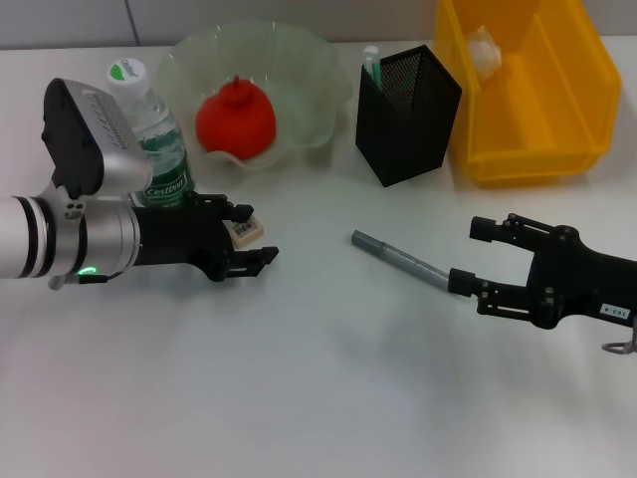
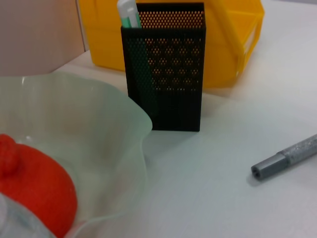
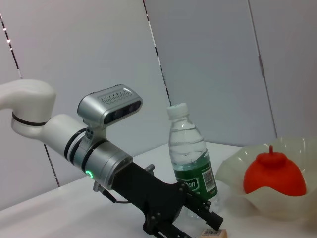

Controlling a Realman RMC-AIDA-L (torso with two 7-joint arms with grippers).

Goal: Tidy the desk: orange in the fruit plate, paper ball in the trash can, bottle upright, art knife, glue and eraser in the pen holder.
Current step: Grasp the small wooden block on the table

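1. Where the head camera looks down on the white desk (image 1: 318, 398), the left gripper (image 1: 249, 243) sits low in front of the upright clear plastic bottle with green label (image 1: 154, 139), its black fingers parted around the small tan eraser with printed sleeve (image 1: 245, 231); contact can't be confirmed.
2. Same view: the red-orange fruit (image 1: 235, 118) lies in the pale green scalloped plate (image 1: 309, 75); the white paper wad (image 1: 483, 52) lies in the yellow plastic bin (image 1: 567, 129). The black mesh pen holder (image 1: 408, 115) holds a white-and-green stick (image 1: 371, 62).
3. Same view: the right gripper (image 1: 476, 257), fingers spread, is at the near end of a grey metallic art knife (image 1: 398, 259) lying flat.
4. Left wrist view: plate rim (image 2: 133, 124), fruit (image 2: 34, 188), mesh holder (image 2: 171, 74), bin (image 2: 233, 44), knife tip (image 2: 285, 158).
5. Right wrist view: left gripper (image 3: 210, 225) low beside bottle (image 3: 190, 158); eraser (image 3: 214, 232) at the picture's edge.
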